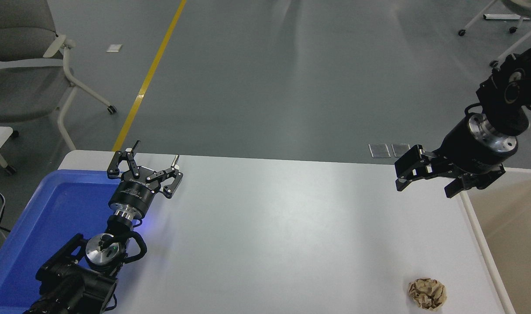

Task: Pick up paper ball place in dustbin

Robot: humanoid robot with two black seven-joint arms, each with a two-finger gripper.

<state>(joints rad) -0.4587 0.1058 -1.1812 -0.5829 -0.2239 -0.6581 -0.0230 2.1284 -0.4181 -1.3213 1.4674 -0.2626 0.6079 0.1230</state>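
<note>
Right gripper (426,181): jaws spread, nothing between them, hanging over far right part of table (269,235), just beside dustbin's far rim.

Paper ball (427,293): on table at near edge, close beside dustbin (483,244) rim, not touching it. Lies toward camera from right gripper, roughly in line with it, well apart; gripper height above table hard to judge.

Ball roundish, no clear long axis.

Left gripper (145,168): open, parked by blue tray (34,226), far across table from dustbin. Right arm nearer.

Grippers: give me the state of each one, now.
Left gripper: open, empty, parked by the blue tray.
Right gripper: open, empty, high above the table, far from the paper ball.
</note>
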